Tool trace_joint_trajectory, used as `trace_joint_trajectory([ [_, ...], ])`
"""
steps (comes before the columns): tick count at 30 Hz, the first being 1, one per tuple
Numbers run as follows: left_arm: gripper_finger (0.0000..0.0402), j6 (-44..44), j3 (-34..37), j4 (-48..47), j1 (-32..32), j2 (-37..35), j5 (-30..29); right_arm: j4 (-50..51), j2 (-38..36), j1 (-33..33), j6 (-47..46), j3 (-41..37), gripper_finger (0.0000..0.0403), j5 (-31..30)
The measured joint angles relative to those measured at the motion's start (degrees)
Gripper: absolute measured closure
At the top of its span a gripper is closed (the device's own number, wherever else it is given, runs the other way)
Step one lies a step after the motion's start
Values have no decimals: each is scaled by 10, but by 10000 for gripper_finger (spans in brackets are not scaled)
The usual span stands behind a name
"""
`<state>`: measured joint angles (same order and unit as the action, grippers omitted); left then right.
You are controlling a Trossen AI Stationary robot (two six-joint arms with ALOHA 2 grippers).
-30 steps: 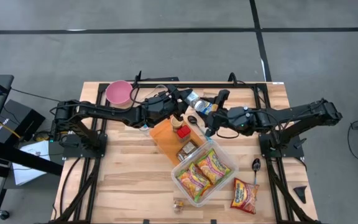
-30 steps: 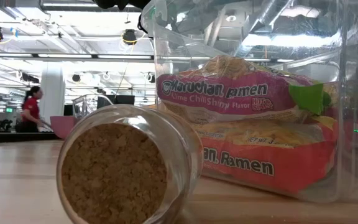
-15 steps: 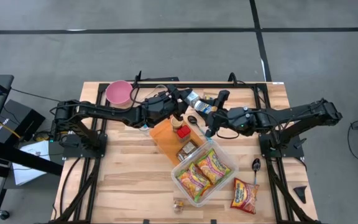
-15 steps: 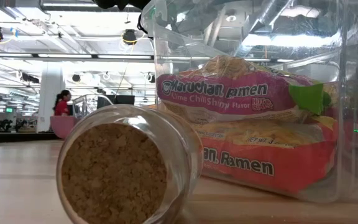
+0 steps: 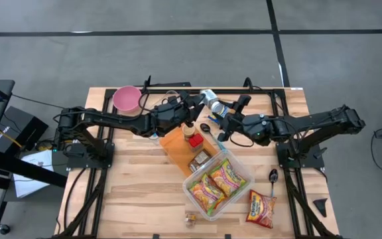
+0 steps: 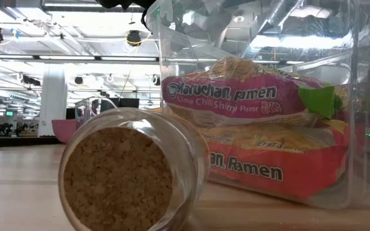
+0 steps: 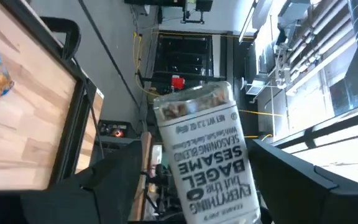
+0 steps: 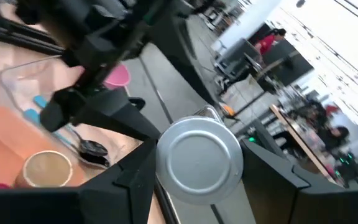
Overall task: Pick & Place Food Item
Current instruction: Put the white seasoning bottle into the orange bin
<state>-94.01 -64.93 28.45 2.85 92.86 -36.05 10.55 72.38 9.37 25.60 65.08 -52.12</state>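
A glass jar of sesame seasoning (image 5: 212, 101) hangs in the air over the table's far middle, between my two grippers. My right gripper (image 5: 226, 117) comes at it from the table's right and is shut on it. My left gripper (image 5: 196, 106) comes from the left and is open. In the left wrist view its fingers stand on either side of the jar's labelled wall (image 7: 207, 162), and a strip of background shows beside the jar. The label reads upside down there. My right gripper pinches the jar between its two fingers (image 8: 126, 183), which stand on opposite sides of the jar's round silver end (image 8: 197, 160). That end faces the wrist camera. The fingers come roughly level from the table's right. The jar is lifted clear of the table, lying over rather than upright.
A clear tub (image 5: 241, 174) holds two ramen packs, and a third pack (image 5: 260, 207) lies near it. A cork-stoppered jar (image 6: 127, 173) lies at the near edge. An orange board (image 5: 178, 149), a pink bowl (image 5: 127, 99) and a spoon (image 5: 272, 178) are also on the table.
The jar has turned in the air, and its pale end has swung toward the table's far edge. My right gripper has rolled along with it. Both arms have stayed where they were.
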Motion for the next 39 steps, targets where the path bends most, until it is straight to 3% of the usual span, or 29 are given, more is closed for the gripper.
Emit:
trace_joint_trajectory([
  [4,103,23,0,-1,-1,0,1,0,-9,-1,-34,0,212,-35],
  [10,92,78,0,1,-1,-8,0,73,-53,-17,-150,1,212,-27],
  [13,91,114,2,-6,2,-24,-3,129,-79,-25,-215,1,212,8],
  [17,93,199,1,-11,11,-59,-5,196,-108,-39,-280,1,212,100],
  [24,91,356,1,-116,21,-157,-7,238,-114,-65,-318,1,212,237],
  [31,93,438,1,-265,21,-270,-57,234,-41,-84,-334,45,212,343],
  [39,93,477,1,-368,21,-361,-101,266,100,-84,-331,162,212,433],
])
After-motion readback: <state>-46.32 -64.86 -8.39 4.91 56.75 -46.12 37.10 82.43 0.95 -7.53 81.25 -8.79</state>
